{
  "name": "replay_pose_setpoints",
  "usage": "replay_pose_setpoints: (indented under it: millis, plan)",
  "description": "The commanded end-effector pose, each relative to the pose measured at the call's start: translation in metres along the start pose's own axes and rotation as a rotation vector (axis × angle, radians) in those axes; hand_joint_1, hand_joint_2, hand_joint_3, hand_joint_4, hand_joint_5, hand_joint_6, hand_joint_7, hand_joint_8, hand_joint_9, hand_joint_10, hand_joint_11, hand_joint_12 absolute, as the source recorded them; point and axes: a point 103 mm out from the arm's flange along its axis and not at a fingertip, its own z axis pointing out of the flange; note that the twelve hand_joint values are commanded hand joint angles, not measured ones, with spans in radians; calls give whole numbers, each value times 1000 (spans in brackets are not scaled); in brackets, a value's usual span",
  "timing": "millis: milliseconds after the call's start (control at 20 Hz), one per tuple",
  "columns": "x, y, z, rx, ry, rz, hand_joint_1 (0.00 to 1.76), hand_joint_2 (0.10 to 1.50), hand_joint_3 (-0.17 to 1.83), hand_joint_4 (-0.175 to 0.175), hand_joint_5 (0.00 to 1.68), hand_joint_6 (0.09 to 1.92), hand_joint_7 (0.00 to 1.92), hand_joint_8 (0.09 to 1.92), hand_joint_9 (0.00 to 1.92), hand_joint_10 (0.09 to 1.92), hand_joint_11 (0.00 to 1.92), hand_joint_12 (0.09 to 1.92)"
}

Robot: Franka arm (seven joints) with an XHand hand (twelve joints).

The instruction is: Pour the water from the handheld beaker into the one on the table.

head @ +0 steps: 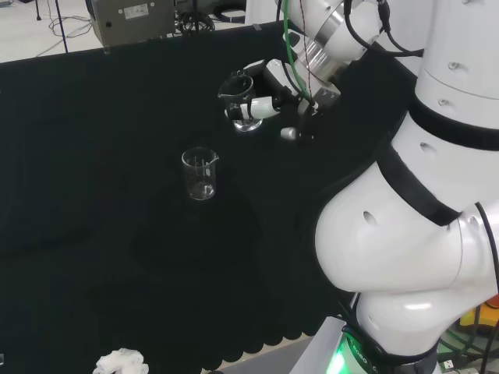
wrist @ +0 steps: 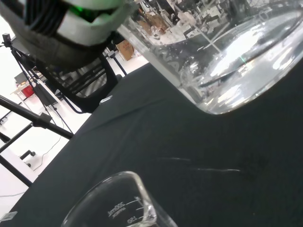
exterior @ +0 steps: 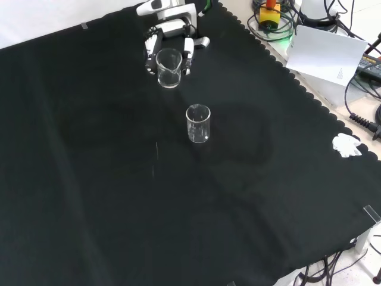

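Handheld beaker [exterior: 168, 67] sits clamped in the hand [head: 265, 92], fingers [exterior: 188, 59] curled round its wall, lifted off the surface [exterior: 119, 179]. We see the second beaker [exterior: 198, 123] upright on the cloth, below and apart from the fingers in the front view.

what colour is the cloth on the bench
Black, with a scalloped edge; the front view shows the cloth best.

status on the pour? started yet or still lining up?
Done: the hand is shut on the handheld beaker, lifted off the cloth. In hand: lining up; that beaker sits about upright, short of the table beaker in the front view. Left: move over it, tilt and pour. No stream shows; whether the table beaker holds water is unclear.
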Motion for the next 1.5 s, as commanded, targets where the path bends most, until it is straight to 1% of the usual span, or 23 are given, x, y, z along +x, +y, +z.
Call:
replay_pose_setpoints:
  millis: [50,200,400,550,700,800,1050,1250,1350,1500]
  plan:
    - [18,-18,-7,-13,-64,-11,1158,1014,-175,139,1551,87,1548,514,1726,87,1464,653]
    - [26,-29,-8,-17,-118,3,1158,1014,-175,136,1551,87,1527,562,1723,87,1462,655]
    - [35,-38,3,8,-178,32,1159,1015,-175,132,1551,87,1509,601,1716,87,1460,655]
    - [39,-39,11,26,-218,35,1159,1015,-175,130,1551,87,1502,617,1714,90,1458,655]
    - [43,-37,16,43,-276,36,1159,1015,-175,130,1550,87,1501,621,1713,91,1457,655]
    - [42,-37,17,51,-295,40,1159,1015,-175,130,1550,87,1500,624,1712,92,1455,655]
    - [38,-37,18,63,-348,25,1159,1015,-175,130,1550,87,1497,629,1710,94,1454,655]
    - [31,-39,15,58,-370,30,1159,1016,-175,129,1550,87,1495,633,1709,96,1453,655]
    - [30,-39,14,59,-387,21,1159,1016,-175,128,1550,87,1494,636,1709,97,1453,655]
    - [31,-38,16,84,-424,5,1159,1016,-175,127,1550,87,1492,640,1708,98,1453,655]
